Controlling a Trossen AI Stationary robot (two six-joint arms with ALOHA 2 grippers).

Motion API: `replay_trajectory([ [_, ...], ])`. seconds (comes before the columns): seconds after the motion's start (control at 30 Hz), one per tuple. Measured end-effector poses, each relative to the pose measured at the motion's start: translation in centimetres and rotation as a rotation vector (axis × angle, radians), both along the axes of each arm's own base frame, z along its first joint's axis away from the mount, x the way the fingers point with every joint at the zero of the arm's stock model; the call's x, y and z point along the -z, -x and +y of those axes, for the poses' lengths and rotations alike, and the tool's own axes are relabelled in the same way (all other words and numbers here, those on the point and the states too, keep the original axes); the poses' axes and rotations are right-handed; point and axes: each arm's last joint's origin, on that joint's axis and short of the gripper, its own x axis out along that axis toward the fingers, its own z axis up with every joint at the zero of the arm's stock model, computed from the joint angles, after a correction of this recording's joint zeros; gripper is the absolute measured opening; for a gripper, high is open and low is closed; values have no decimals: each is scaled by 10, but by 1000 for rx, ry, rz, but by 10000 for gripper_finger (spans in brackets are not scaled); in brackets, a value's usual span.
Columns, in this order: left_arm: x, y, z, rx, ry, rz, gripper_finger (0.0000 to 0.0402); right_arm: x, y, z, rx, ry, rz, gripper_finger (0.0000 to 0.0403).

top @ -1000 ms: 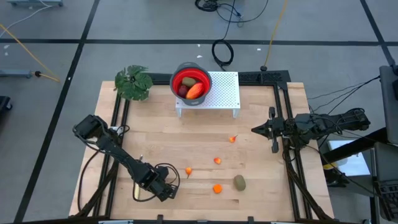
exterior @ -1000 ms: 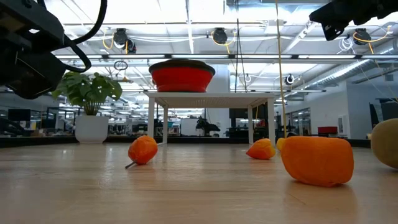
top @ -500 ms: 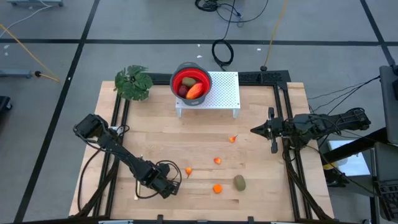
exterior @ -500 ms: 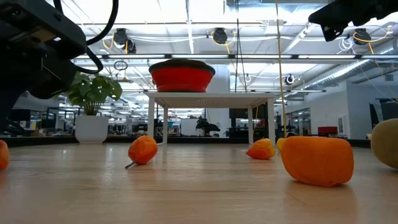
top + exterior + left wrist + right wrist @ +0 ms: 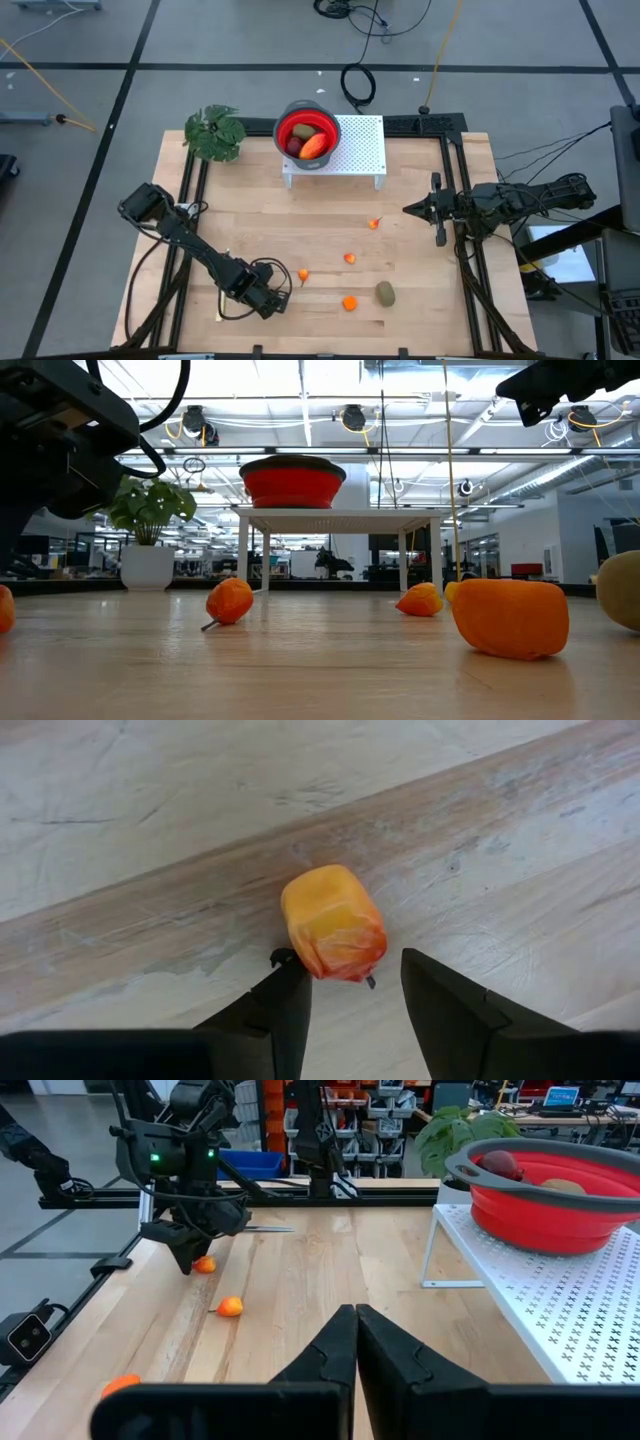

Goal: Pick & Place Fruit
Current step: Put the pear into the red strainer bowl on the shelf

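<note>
High view: left gripper point(image 5: 277, 297) low at near-left of worktop point(image 5: 420, 300), just left of a tiny orange fruit point(image 5: 302, 273); red bowl point(image 5: 305, 134) w/ fruit on white stand point(image 5: 362, 150) at far side.

Left wrist view: jaws spread, orange fruit just ahead between tips.

Right wrist view: right gripper point(image 5: 354, 1330) jaws pressed together, at bottom centre.

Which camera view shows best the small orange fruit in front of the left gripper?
The left wrist view: the small orange fruit lies large just ahead of the left gripper, whose fingers are open. The high view has it hidden under the gripper; the low view cuts it at the edge.
</note>
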Motion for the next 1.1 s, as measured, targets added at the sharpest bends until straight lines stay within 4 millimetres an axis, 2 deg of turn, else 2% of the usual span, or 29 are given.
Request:
replay_trajectory([
  [0.47,-5,3,5,-5,-40,7,159,0,0,0,0,1,0,4],
  [0.67,-15,10,13,-2,-110,6,131,0,0,0,0,0,-2,4],
  [1.1,-16,8,14,25,-107,-7,94,0,0,0,0,-2,-5,4],
])
